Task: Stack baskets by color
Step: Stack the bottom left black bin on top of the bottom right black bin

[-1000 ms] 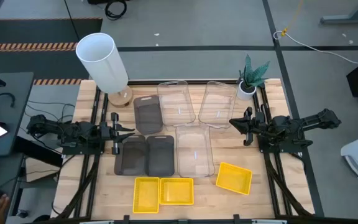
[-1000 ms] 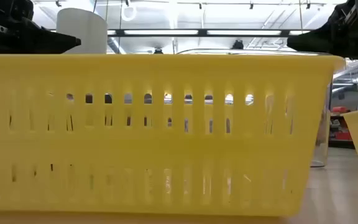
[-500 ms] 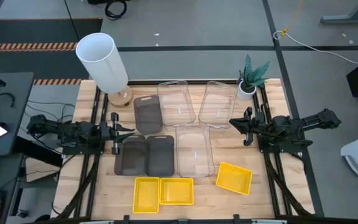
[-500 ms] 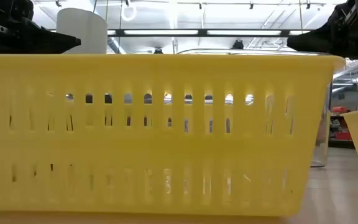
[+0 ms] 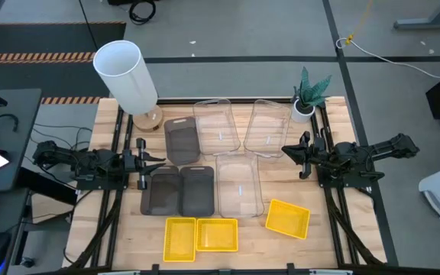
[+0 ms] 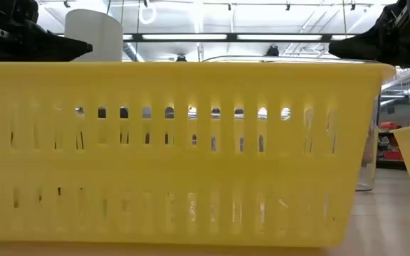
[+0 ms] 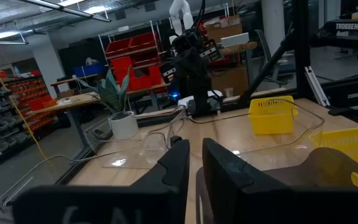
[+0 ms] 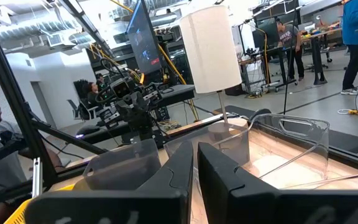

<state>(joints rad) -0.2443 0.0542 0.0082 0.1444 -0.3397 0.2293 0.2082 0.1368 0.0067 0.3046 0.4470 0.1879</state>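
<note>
High view, baskets: nine are laid singly on the table (image 5: pixel 90 183); none is stacked. Three clear baskets (image 5: pixel 239 185) lie at centre, three grey baskets (image 5: pixel 196 190) just left of them, three yellow baskets (image 5: pixel 217 234) along the near edge.
High view, arms: the left gripper (image 5: pixel 145 159) and the right gripper (image 5: pixel 299 153) are held above opposite sides, probably parked before the first pick.
Low view: one yellow basket's slotted wall fills the frame.
Left wrist view: the fingers (image 7: pixel 178 163) are nearly closed on nothing.
Right wrist view: the fingers (image 8: pixel 182 163) are likewise nearly closed, empty.
Surface, room: light wood; a white cylinder (image 5: pixel 126 74) and potted plant (image 5: pixel 308 95) stand at the far edge; workshop benches and people are beyond.
</note>
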